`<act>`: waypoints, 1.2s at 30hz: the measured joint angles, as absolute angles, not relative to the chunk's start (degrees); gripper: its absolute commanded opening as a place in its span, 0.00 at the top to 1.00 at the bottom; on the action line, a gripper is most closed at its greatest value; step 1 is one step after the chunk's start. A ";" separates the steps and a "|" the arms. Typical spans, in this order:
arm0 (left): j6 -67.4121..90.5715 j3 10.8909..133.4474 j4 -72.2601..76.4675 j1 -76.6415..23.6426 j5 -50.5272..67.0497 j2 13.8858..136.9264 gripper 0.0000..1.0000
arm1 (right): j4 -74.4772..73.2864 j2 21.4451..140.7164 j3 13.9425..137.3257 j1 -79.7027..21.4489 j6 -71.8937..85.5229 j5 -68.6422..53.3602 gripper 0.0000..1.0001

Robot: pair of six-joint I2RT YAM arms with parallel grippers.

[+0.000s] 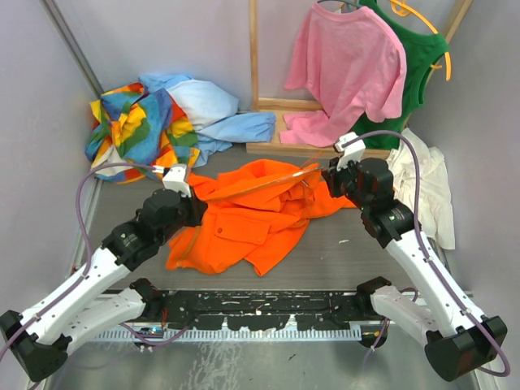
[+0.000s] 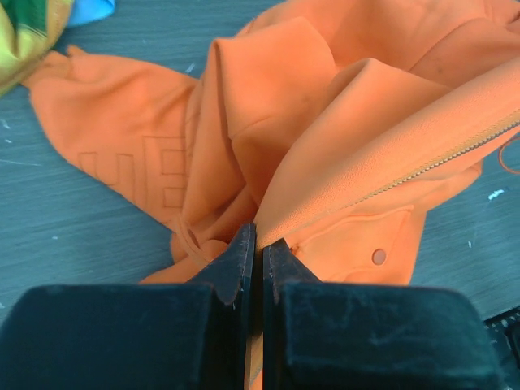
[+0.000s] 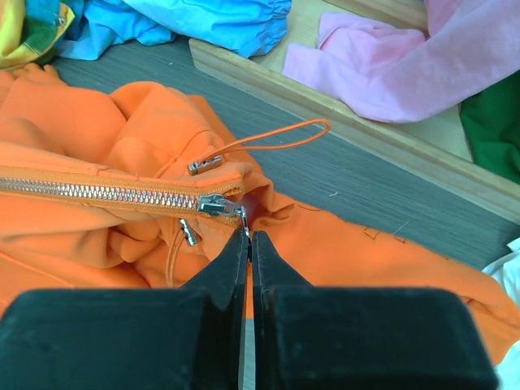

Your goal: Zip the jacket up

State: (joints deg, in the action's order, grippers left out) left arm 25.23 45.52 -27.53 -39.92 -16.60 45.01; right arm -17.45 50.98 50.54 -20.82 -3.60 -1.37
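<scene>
The orange jacket (image 1: 244, 215) lies crumpled on the table between my arms. My left gripper (image 1: 192, 203) is shut on the jacket's zipper edge at its left end (image 2: 253, 236), with the fabric pulled taut. The zipper (image 2: 431, 162) runs away to the right. My right gripper (image 1: 329, 177) is shut on the zipper pull (image 3: 244, 226) at the jacket's right end. The silver slider (image 3: 215, 205) sits at the end of the closed metal teeth (image 3: 97, 193). An orange drawstring (image 3: 276, 140) with a metal tip loops just beyond.
A multicoloured garment (image 1: 138, 126) and light blue cloth (image 1: 219, 118) lie at the back left. A pink T-shirt (image 1: 345, 69) and green top (image 1: 418, 65) hang at the back right over a wooden frame (image 1: 280, 148). White cloth (image 1: 426, 183) lies right.
</scene>
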 measured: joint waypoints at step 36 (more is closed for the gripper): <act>26.55 50.92 -46.83 -38.61 -25.02 10.00 0.02 | -22.24 15.97 33.80 -16.38 14.98 13.85 0.00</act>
